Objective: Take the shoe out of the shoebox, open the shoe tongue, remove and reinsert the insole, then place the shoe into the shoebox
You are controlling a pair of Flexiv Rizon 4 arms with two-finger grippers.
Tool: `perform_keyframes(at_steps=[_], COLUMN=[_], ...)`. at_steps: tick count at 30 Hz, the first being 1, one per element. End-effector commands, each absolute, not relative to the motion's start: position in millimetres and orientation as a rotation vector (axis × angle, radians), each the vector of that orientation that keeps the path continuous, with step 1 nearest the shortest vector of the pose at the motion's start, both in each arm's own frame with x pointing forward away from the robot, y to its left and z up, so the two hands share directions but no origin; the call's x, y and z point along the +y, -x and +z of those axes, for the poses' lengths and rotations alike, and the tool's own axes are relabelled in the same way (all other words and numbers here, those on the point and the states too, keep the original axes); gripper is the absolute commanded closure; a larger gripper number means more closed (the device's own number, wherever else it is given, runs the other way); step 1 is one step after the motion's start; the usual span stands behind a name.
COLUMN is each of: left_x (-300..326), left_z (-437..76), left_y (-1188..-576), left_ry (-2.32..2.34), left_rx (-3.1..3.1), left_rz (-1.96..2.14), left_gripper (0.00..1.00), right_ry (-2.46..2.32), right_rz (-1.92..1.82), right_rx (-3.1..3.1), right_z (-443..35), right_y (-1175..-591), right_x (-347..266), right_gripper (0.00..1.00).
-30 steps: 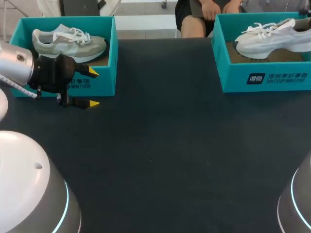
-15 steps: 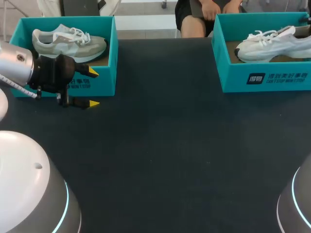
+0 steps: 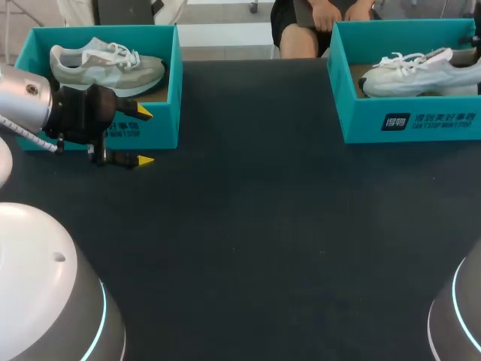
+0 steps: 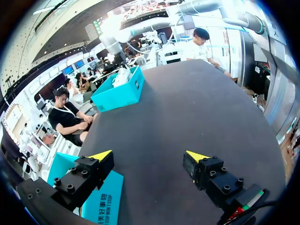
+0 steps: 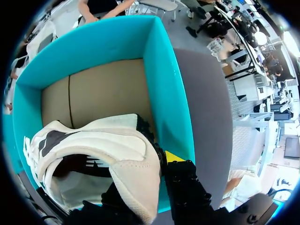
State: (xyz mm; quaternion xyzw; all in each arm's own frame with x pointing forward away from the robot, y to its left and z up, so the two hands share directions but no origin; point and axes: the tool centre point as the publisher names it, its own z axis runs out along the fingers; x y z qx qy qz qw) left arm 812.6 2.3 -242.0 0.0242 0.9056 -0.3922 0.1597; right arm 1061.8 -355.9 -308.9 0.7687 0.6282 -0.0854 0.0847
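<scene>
Pinching the heel of the white shoe [image 5: 93, 154] with the right gripper [image 5: 145, 172], with one yellow tip poking out just beside the heel collar and the other finger tucked behind the shoe, mostly hidden, but looks squeezed from both sides. Hangs low inside the right shoebox [image 5: 168, 79], over the brown cardboard floor, can't tell if the sole actually touches down. Seen from the head view, lies lengthwise in there, toe toward the middle of the table [image 3: 263, 226], laces up, heel out by the right side where the arm comes in

Over on the other side, hovering the left gripper [image 3: 143, 136] right in front of the left shoebox [image 3: 169, 90], with fingers spread wide and nothing between them, just dark tabletop ahead in the left wrist view. Puts one yellow tip up against the box's front wall in the head view and the other out over the table, can't say whether touching. Also got a grey shoe [image 3: 105, 64] sitting inside that left shoebox, toe toward the table's middle, well apart from the white shoe
</scene>
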Motion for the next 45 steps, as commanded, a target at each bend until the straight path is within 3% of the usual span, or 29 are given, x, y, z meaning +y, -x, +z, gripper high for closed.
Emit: perform_keyframes(at_steps=[1, 45], left_x=[2, 2], left_z=[-242, -242], left_y=[-812, -812], left_ry=[-0.067, -0.067], left_rx=[2.59, 2.59], left_rz=[-1.115, -1.115], left_gripper=[0.0, 0.0], right_ry=[-2.301, -2.38], right_rz=[-0.243, -0.314], right_rx=[1.862, 1.848], right_z=[-310, -361], right_y=[-1055, -1004], right_x=[-357, -340], right_gripper=[1.0, 1.0])
